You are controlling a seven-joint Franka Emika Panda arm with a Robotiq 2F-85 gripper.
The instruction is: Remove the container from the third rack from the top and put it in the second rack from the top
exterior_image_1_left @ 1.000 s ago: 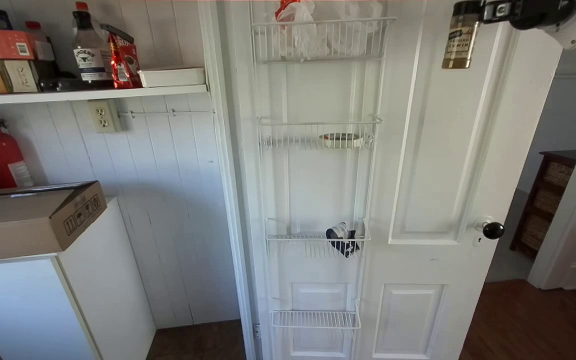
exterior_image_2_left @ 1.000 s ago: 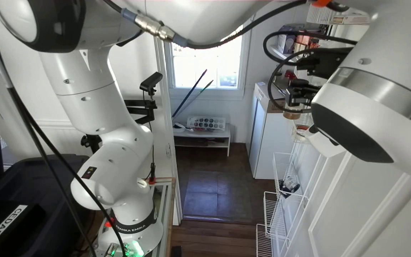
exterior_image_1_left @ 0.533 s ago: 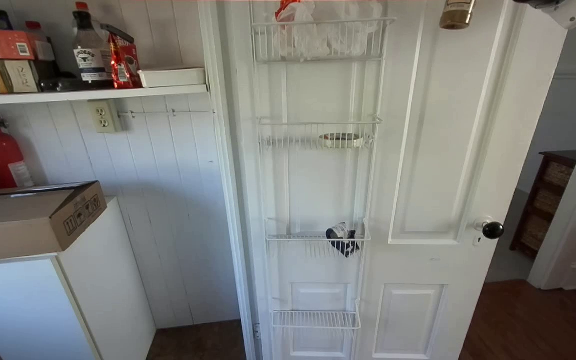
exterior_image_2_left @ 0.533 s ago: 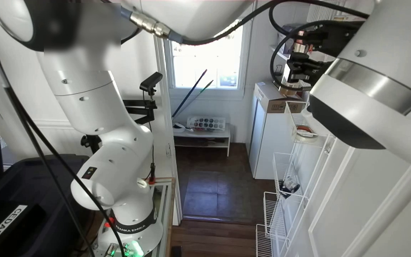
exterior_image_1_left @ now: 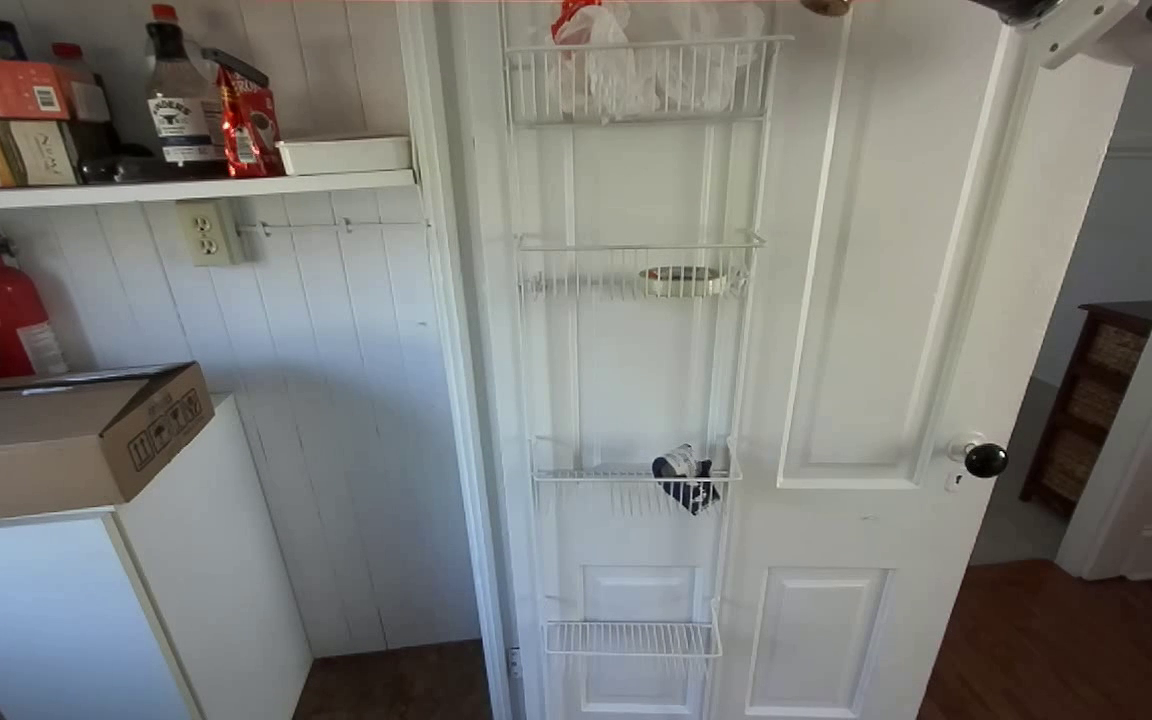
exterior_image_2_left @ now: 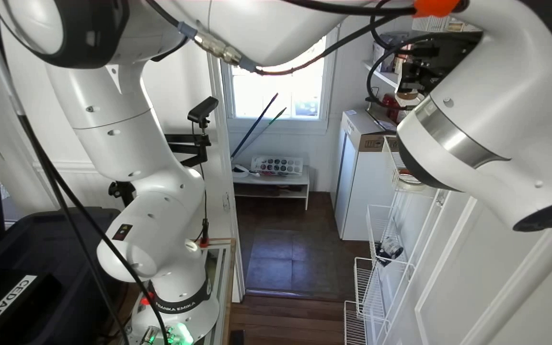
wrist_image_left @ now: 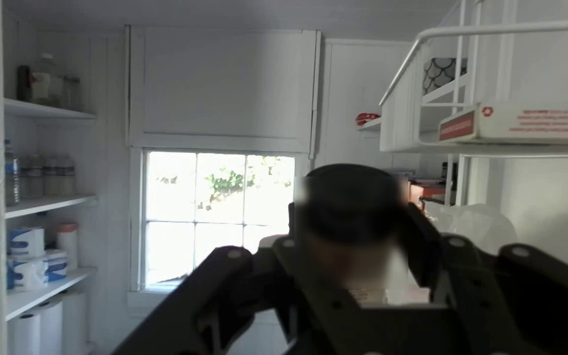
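Note:
My gripper (wrist_image_left: 355, 231) is shut on the container (wrist_image_left: 353, 197), a bottle with a black cap, which stands upright between the fingers in the wrist view, partly blurred. In an exterior view only the container's bottom (exterior_image_1_left: 826, 6) shows at the top edge, right of the rack; the gripper is out of that view. The gripper (exterior_image_2_left: 412, 79) also shows in an exterior view, with the container's brownish bottom (exterior_image_2_left: 406, 95) below it. The second rack from the top (exterior_image_1_left: 536, 85) holds plastic bags. The third rack from the top (exterior_image_1_left: 576, 270) holds a round white item.
The top basket (wrist_image_left: 400, 133) holds a flat box (wrist_image_left: 535, 123) at the right of the wrist view. Plastic bags (wrist_image_left: 481, 224) show below it. A lower tier holds a black-and-white packet (exterior_image_1_left: 686, 480). The white door (exterior_image_1_left: 866, 300) carries the rack.
The held container has risen and moved left toward the rack, nearly leaving the top of an exterior view. The wrist has turned and risen. The rack's contents have not moved.

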